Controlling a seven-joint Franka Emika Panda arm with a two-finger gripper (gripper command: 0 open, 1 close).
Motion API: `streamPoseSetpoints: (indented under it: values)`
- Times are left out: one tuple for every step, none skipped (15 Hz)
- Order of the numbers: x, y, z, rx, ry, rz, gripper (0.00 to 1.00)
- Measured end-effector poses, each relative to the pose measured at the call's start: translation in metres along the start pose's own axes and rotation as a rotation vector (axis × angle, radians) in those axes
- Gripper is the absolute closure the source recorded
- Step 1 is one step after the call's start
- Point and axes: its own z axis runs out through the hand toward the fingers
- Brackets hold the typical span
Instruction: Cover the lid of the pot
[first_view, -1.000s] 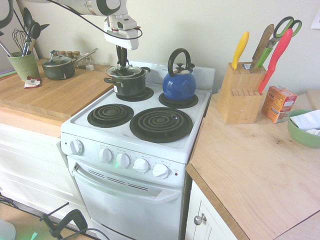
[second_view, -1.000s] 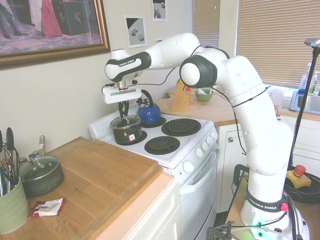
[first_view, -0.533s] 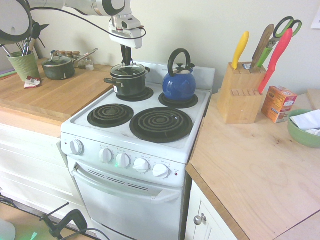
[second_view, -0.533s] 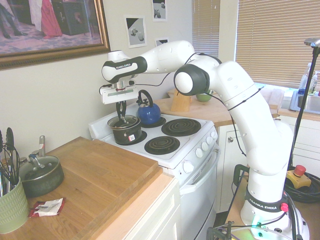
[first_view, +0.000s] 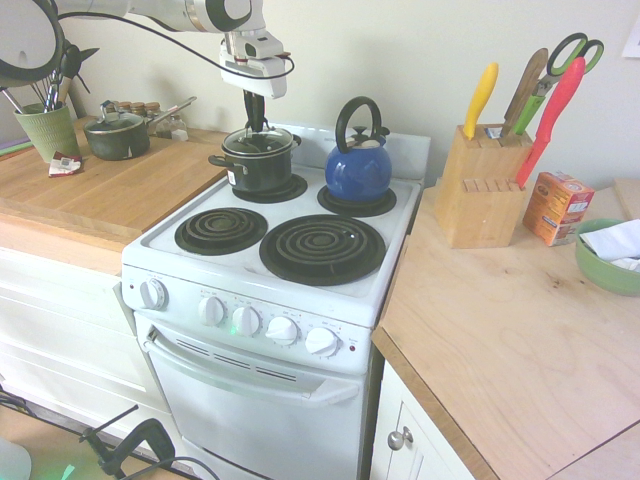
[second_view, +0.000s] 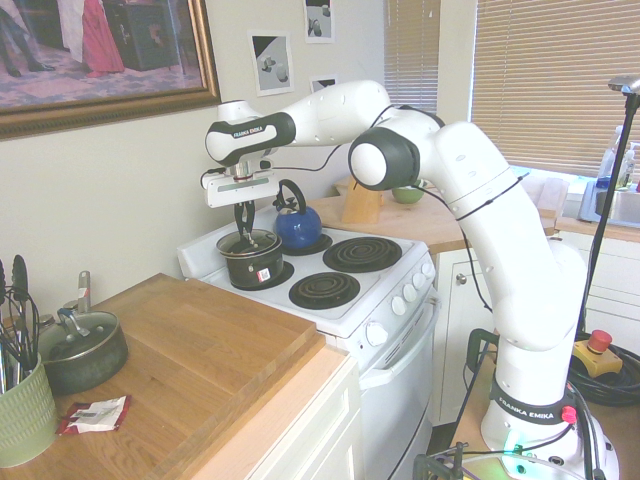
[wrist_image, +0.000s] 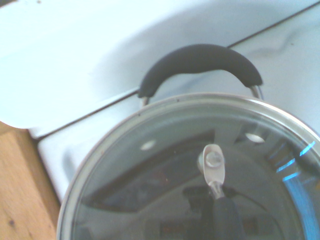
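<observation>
Lid (first_view: 259, 141), glass, sitting on or just over the pot (first_view: 257, 168) on the stove's 11 o'clock burner, gripper (first_view: 256, 125) fingers clenching its knob: risking, seemingly, an off-centre rim tilting and sliding upon letting go.

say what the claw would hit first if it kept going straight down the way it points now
The claw points straight down and is shut on the handle of the lid, which looks seated on the pot. Pushing further, it would press the lid's glass first, with the pot beneath.
</observation>
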Motion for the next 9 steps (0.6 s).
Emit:
streamPoseSetpoints:
  values:
    - [-0.001,0.001,0.000,-0.003,0.003,-0.003,1.00]
    - [-0.003,0.001,0.001,-0.009,0.006,-0.007,1.00]
    - [-0.005,0.001,0.003,-0.017,0.009,-0.013,1.00]
    - [-0.009,0.001,0.004,-0.020,0.015,-0.020,1.00]
    - [-0.011,0.000,0.004,-0.025,0.023,-0.025,1.00]
    - [-0.012,-0.001,0.004,-0.027,0.027,-0.027,1.00]
    - [-0.012,-0.001,0.005,-0.027,0.028,-0.026,1.00]
    - [-0.013,-0.001,0.006,-0.027,0.027,-0.025,1.00]
    - [-0.012,-0.001,0.006,-0.027,0.027,-0.024,1.00]
